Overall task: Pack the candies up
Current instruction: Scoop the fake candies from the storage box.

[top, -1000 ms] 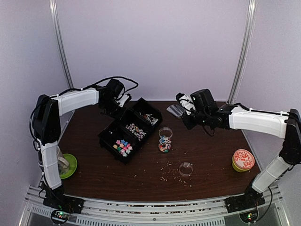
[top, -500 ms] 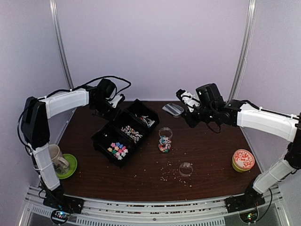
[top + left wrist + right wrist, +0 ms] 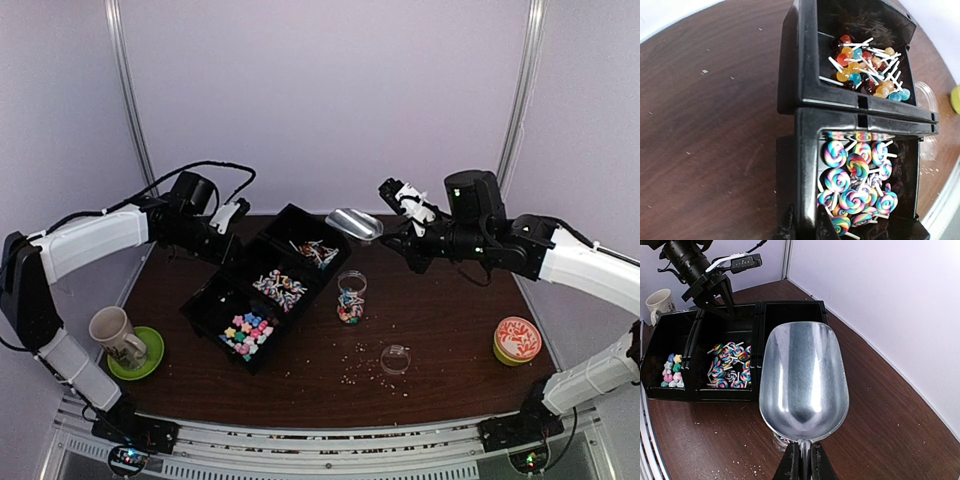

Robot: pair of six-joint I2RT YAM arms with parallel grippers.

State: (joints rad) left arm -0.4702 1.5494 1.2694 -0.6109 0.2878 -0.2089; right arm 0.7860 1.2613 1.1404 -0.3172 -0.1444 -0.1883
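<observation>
A black three-compartment tray (image 3: 205, 295) holds the candies: star-like pieces (image 3: 245, 328) in the near bin, swirl lollipops (image 3: 278, 287) in the middle and small round lollipops (image 3: 318, 252) in the far bin. My left gripper (image 3: 224, 238) is shut on the tray's side wall (image 3: 807, 170), one finger on each side, beside the swirl lollipops (image 3: 860, 175). My right gripper (image 3: 398, 236) is shut on the handle of an empty metal scoop (image 3: 353, 222), held in the air above a small clear jar (image 3: 351, 297) part-filled with candies. The scoop's bowl (image 3: 804, 380) hides most of the jar from my right wrist camera.
A clear round lid (image 3: 396, 359) lies near scattered pale crumbs (image 3: 352, 372). A white mug (image 3: 112, 328) stands on a green saucer (image 3: 145, 360) at the left edge. A green tub with an orange patterned lid (image 3: 517, 340) is at the right.
My left arm has swung left, lifting the tray left and towards me. My right gripper has lifted the scoop up and left, over the jar.
</observation>
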